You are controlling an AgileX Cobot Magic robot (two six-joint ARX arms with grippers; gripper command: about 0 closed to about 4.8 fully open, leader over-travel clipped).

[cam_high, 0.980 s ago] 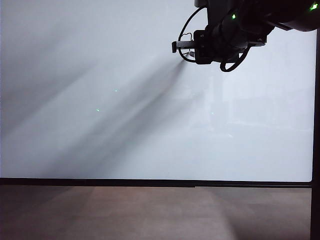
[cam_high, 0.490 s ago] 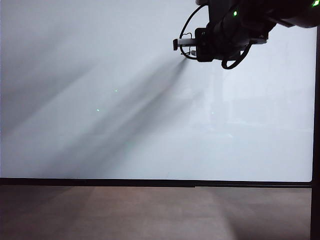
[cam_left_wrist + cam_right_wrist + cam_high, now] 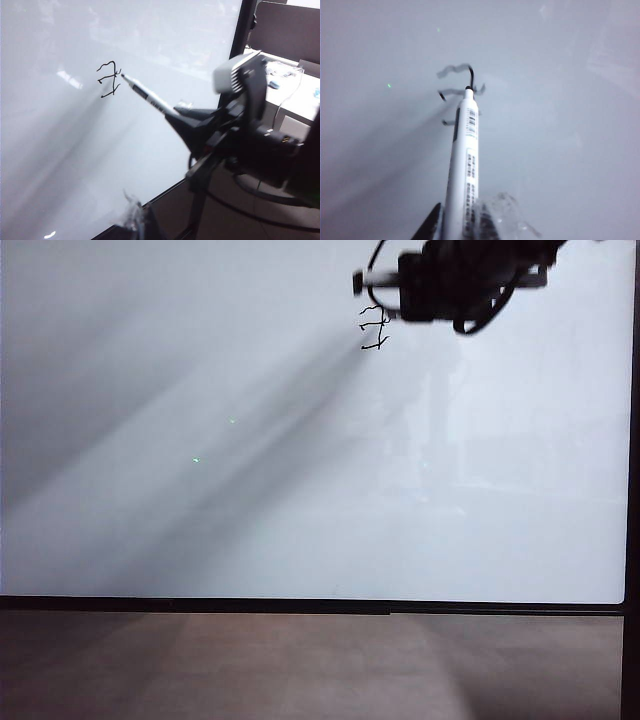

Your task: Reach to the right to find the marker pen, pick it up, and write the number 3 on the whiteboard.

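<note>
Your marker pen sits clamped in the right gripper, whose fingers are closed on the rear of the barrel; only their dark tips show in the right wrist view, and the pen's back end is cut off there. Its tip lies at the number 3, though you cannot tell whether it touches the board or stands just off it. The figure itself is blurred in the right wrist view and partly covered by the pen tip; it reads sharper from the left wrist view, a shaky stack of short strokes. In the exterior view you see it high on the whiteboard, right of centre, just below the right gripper, and the arm behind it is cropped by the top edge, so the pen barely shows. The left gripper appears only as a blurred shape low by the board's edge; you cannot tell whether its fingers are open or closed. Below the board's black frame runs the brown floor. Looping black cables hang around the right arm.
</note>
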